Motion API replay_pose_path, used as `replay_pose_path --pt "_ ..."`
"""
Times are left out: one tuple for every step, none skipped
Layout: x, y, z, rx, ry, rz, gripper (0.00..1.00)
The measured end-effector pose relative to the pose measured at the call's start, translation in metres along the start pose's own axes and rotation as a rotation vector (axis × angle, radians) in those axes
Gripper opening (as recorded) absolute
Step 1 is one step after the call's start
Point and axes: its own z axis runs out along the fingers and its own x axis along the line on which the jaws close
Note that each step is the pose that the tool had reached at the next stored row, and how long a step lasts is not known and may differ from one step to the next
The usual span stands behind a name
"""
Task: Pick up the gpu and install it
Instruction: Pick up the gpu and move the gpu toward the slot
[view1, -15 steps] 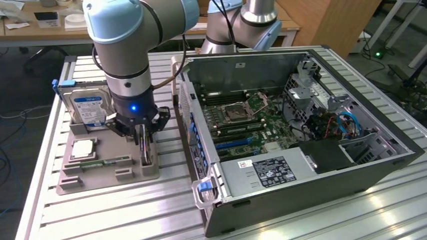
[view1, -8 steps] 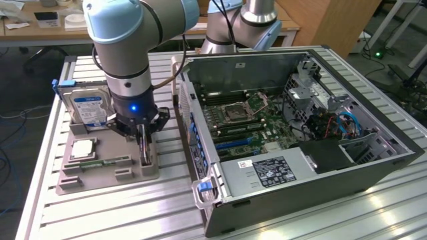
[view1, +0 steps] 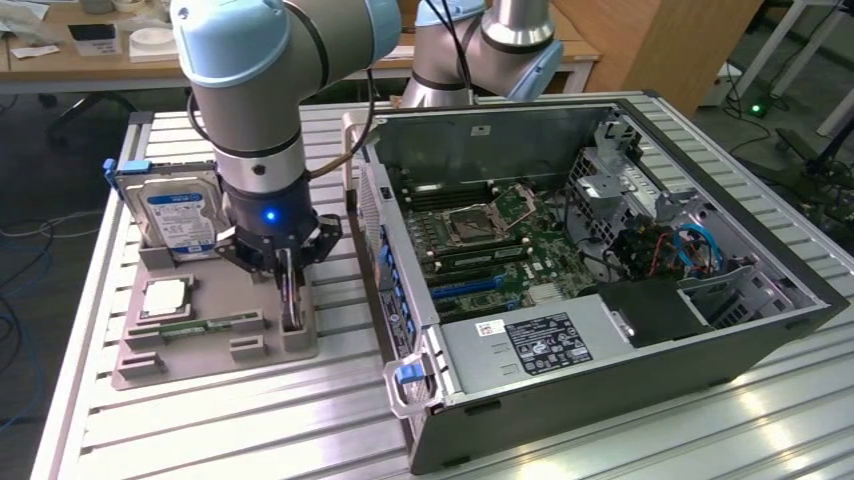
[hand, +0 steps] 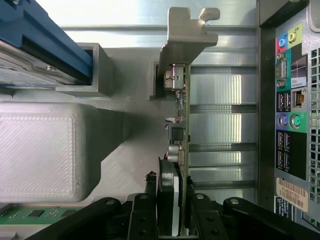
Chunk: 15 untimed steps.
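Gpu (view1: 291, 300) is standing on edge in a slot of the tray (view1: 200, 365) in the exterior view, on the tray's side nearest the open case (view1: 601, 250). The gripper (view1: 286, 262) is reaching straight down over it, fingers flanking the card's top edge. A hard drive (view1: 179, 215) is standing in the tray toward the exterior view's left.

In the wrist view the gpu (hand: 177, 115) is showing edge-on, its metal bracket (hand: 187, 35) at the end away from the gripper (hand: 172, 222). The fingers (hand: 142, 220) are pinching the card from both sides. The case's rear ports (hand: 290, 100) are sitting near.
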Motion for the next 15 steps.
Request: replay_pose_path --pt "0.0000 0.0000 0.0000 0.0000 0.0000 0.000 0.32" --pt "-0.0001 0.0000 0.0000 0.0000 0.0000 0.000 0.32" --pt "-0.0001 0.0000 0.0000 0.0001 0.0000 0.000 0.32" --pt "-0.0002 0.0000 0.0000 0.0000 0.0000 0.000 0.32" --pt "-0.0002 0.0000 0.0000 0.0000 0.0000 0.000 0.32" --pt "-0.0002 0.0000 0.0000 0.0001 -0.0001 0.000 0.31" --pt "-0.0002 0.0000 0.0000 0.0000 -0.0001 0.000 0.31" --pt "-0.0002 0.0000 0.0000 0.0001 0.0000 0.000 0.28" --pt "-0.0003 0.0000 0.0000 0.0001 0.0000 0.000 0.28" --pt "-0.0003 0.0000 0.0000 0.0001 0.0000 0.000 0.28" --pt "-0.0005 0.0000 0.0000 0.0001 0.0000 0.000 0.28" --pt "-0.0007 0.0000 0.0000 0.0002 0.0000 0.000 0.28" --pt "-0.0008 0.0000 0.0001 0.0003 0.0000 0.000 0.28" --pt "-0.0009 0.0000 0.0000 0.0003 0.0000 0.000 0.28" --pt "-0.0009 0.0000 0.0000 0.0004 0.0000 0.000 0.28"
